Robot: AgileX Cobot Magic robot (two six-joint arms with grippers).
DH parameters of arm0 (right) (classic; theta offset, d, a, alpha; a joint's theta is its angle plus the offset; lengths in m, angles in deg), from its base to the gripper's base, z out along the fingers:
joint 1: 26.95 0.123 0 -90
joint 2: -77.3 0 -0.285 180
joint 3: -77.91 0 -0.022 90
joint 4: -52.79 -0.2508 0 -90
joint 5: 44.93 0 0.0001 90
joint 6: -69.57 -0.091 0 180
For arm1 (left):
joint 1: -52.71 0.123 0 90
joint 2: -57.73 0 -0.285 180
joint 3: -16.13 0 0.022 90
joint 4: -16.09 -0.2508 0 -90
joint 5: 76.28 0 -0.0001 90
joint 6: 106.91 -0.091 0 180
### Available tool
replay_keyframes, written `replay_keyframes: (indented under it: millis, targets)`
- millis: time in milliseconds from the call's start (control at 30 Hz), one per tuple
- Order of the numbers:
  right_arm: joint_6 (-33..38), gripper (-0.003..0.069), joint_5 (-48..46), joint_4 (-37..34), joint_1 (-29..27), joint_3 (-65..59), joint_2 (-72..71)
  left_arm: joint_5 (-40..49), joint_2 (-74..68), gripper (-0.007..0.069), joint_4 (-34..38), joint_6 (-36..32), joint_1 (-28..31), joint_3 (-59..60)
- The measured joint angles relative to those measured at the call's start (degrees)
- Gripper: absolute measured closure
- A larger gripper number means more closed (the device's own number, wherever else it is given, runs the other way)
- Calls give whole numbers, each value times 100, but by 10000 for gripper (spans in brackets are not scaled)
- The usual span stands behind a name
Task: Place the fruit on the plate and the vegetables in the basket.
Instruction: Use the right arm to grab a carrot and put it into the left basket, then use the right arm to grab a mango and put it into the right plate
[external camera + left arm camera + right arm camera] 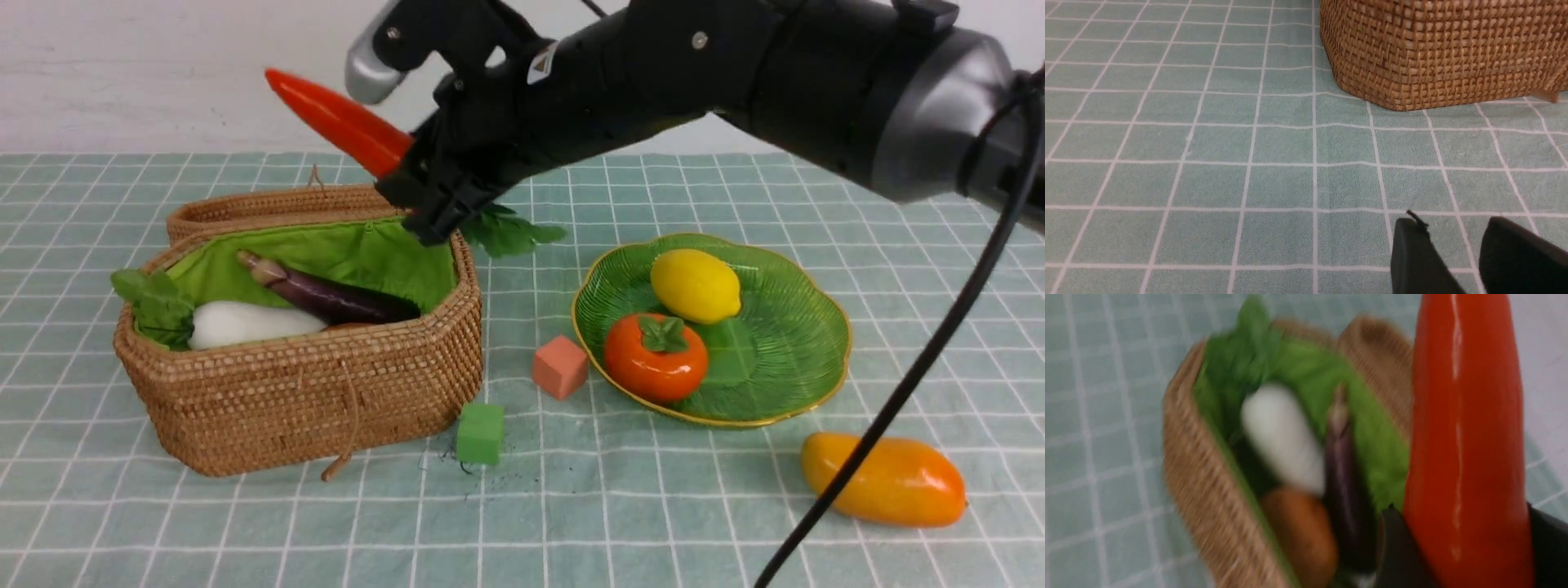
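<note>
My right gripper [412, 175] is shut on the orange-red carrot [339, 122] and holds it in the air over the back right corner of the wicker basket [326, 392]. The carrot's tip points up and to the left, and its green leaves [510, 231] hang behind the gripper. In the blurred right wrist view the carrot [1466, 437] fills the space between the fingers of the right gripper [1461, 547]. The white radish [249, 322], purple eggplant [326, 298] and brown potato [1302, 531] lie in the basket. The lemon [695, 285] and persimmon [655, 357] sit on the green plate [808, 359]. The mango [886, 478] lies on the cloth in front of the plate. My left gripper [1453, 228] is open and empty, low over the cloth near the basket [1433, 53].
A salmon-pink cube [560, 367] sits between basket and plate. A small green cube [480, 433] rests at the basket's front right corner. The basket lid [269, 208] lies open behind it. A black cable [922, 367] crosses in front of the mango.
</note>
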Motion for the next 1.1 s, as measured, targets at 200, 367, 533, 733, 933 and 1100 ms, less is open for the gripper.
replay_keyframes:
  millis: [200, 367, 533, 733, 933, 1100]
  targets:
    - [271, 302, 1929, -448, 278, 0, 878, 0, 0, 386, -6, 0, 0, 0]
    - [596, 291, 2116, -448, 449, -5, 1419, 0, 0, 386, -6, 0, 0, 0]
    - [610, 85, 2236, -472, 459, -10, 1507, 0, 0, 386, -6, 0, 0, 0]
    - [610, -17, 1931, -471, 452, -10, 1376, 0, 0, 386, -6, 0, 0, 0]
    - [610, 71, -867, -197, 452, -10, 590, 0, 0, 386, -6, 0, 0, 0]
    - [37, 138, -3694, 747, 442, -11, 24, 0, 0, 386, -6, 0, 0, 0]
